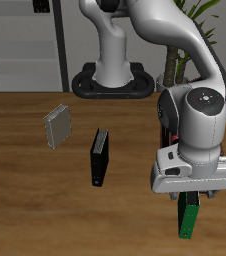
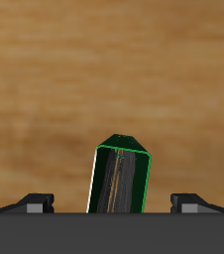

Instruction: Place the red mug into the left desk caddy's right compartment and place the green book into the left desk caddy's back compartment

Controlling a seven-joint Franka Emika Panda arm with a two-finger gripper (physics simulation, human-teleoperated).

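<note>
The green book (image 1: 189, 220) stands upright on the wooden table near its front edge, directly under my gripper (image 1: 190, 198). In the wrist view the green book (image 2: 119, 184) shows end-on between the two fingertips (image 2: 31, 205), with a gap on each side, so the gripper (image 2: 112, 206) is open around its upper end without touching it. The red mug and the left desk caddy with its compartments are mostly hidden by the arm in the exterior view. Only small parts of both show at the arm's edge.
A black book (image 1: 100, 157) stands upright near the table's middle. A grey book (image 1: 56, 127) stands farther back beside it. The robot's base (image 1: 113, 80) is at the table's back, with shelving and a plant behind.
</note>
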